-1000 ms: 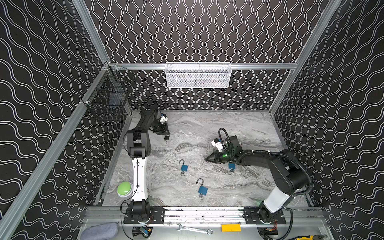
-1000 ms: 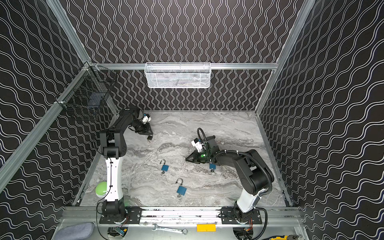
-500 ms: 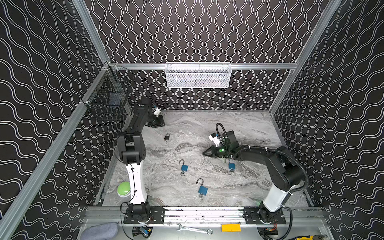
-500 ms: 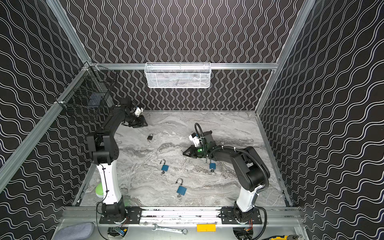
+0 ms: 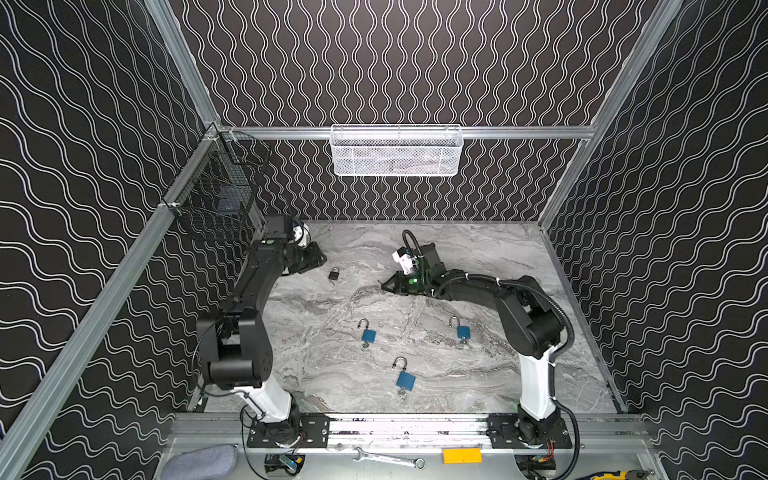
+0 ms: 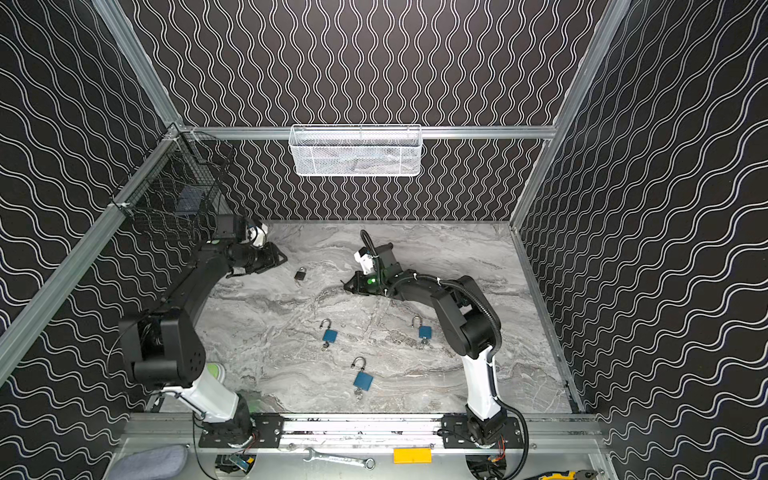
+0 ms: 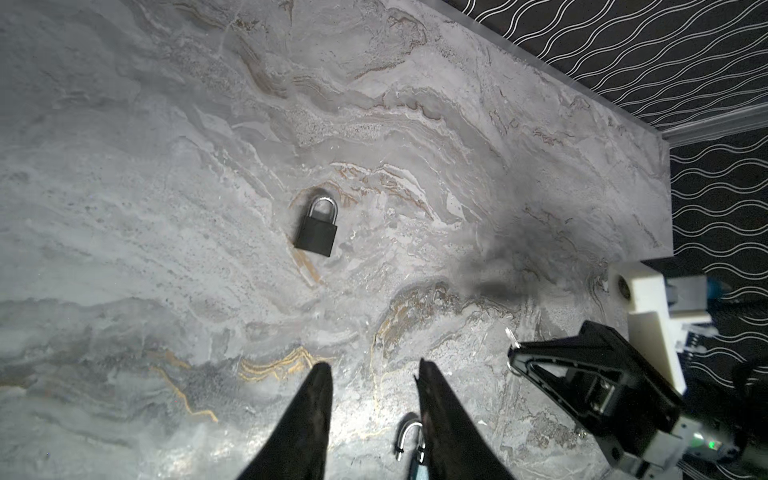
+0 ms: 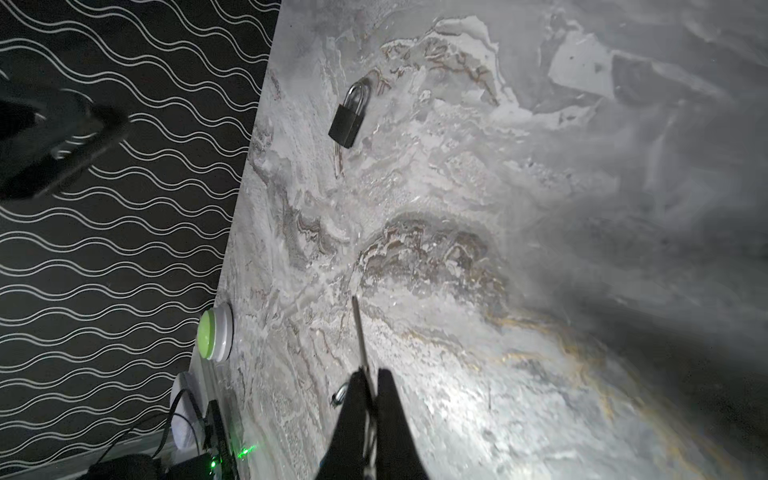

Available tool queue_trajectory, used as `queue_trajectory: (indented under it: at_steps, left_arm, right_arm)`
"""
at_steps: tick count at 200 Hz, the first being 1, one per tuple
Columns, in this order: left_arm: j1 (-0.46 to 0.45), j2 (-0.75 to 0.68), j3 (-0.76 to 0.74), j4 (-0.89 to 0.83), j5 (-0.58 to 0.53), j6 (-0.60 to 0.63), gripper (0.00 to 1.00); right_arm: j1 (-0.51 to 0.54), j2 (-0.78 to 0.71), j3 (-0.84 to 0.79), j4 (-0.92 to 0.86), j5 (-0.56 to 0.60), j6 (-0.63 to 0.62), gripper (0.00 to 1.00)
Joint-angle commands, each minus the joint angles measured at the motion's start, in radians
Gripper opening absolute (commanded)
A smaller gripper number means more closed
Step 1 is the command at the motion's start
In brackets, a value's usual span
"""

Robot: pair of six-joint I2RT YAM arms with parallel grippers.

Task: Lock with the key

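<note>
Between our left pincer (image 7: 374, 366), gaping empty, and our right pincer (image 8: 372, 374), clamped on the key (image 8: 360, 332), the black padlock (image 5: 333, 273) lies on the marble (image 5: 498, 249); three blue padlocks (image 5: 368, 335) sit well apart from both

The left gripper (image 7: 374, 363) no longer stands over the black padlock (image 5: 333, 273). It now sits back toward the rear left corner with its jaws apart, and the padlock lies clear of it. The left arm (image 5: 249, 299) has folded lower toward the front rail, so the green button (image 6: 215, 368) shows only as a sliver (in a top view). The right gripper (image 5: 384, 286), pinching the key (image 8: 360, 332), has moved left and rearward across the table (image 5: 478, 257), nearer the padlock.
</note>
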Motion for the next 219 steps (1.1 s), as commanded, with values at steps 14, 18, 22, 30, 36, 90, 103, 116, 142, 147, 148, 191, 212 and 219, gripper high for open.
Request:
queue_trajectory:
  at_steps: [14,18,22,30,36,90,103,116,142,147,148,191,212,219]
  left_arm:
    - [0.001,-0.144,-0.126,0.025,-0.068,-0.033,0.39]
    - [0.002,-0.172,-0.144,0.023,-0.082,-0.036,0.39]
    - [0.004,-0.193,-0.161,0.025,-0.090,-0.041,0.39]
    - [0.007,-0.242,-0.195,0.030,-0.095,-0.047,0.39]
    - [0.012,-0.275,-0.211,0.019,-0.107,-0.056,0.39]
    - [0.019,-0.534,-0.364,0.008,-0.126,-0.122,0.42]
    - [0.020,-0.577,-0.384,0.006,-0.138,-0.130,0.44]
    - [0.022,-0.608,-0.401,0.007,-0.131,-0.132,0.46]
    - [0.022,-0.649,-0.422,0.006,-0.125,-0.136,0.50]
    - [0.022,-0.656,-0.426,0.007,-0.126,-0.138,0.50]
    - [0.023,-0.657,-0.426,0.007,-0.126,-0.138,0.50]
    - [0.026,-0.700,-0.434,0.004,-0.133,-0.132,0.59]
    - [0.030,-0.706,-0.428,-0.008,-0.134,-0.127,0.59]
    - [0.032,-0.709,-0.426,-0.013,-0.135,-0.130,0.59]
  right_arm:
    - [0.021,0.077,0.122,-0.026,0.069,0.027,0.00]
    - [0.024,0.090,0.138,-0.026,0.069,0.029,0.00]
    - [0.027,0.102,0.154,-0.027,0.069,0.033,0.00]
    - [0.031,0.126,0.189,-0.032,0.071,0.037,0.00]
    - [0.033,0.144,0.208,-0.039,0.072,0.041,0.00]
    - [0.052,0.283,0.403,-0.027,0.086,0.083,0.00]
    - [0.055,0.307,0.439,-0.033,0.099,0.084,0.00]
    - [0.058,0.325,0.460,-0.021,0.110,0.092,0.00]
    - [0.062,0.360,0.506,-0.001,0.115,0.111,0.00]
    - [0.065,0.368,0.518,-0.003,0.119,0.113,0.00]
    - [0.066,0.369,0.521,-0.004,0.119,0.113,0.00]
    - [0.087,0.437,0.570,0.073,0.138,0.192,0.00]
    - [0.093,0.469,0.586,0.119,0.154,0.247,0.00]
    - [0.095,0.480,0.591,0.132,0.159,0.265,0.00]
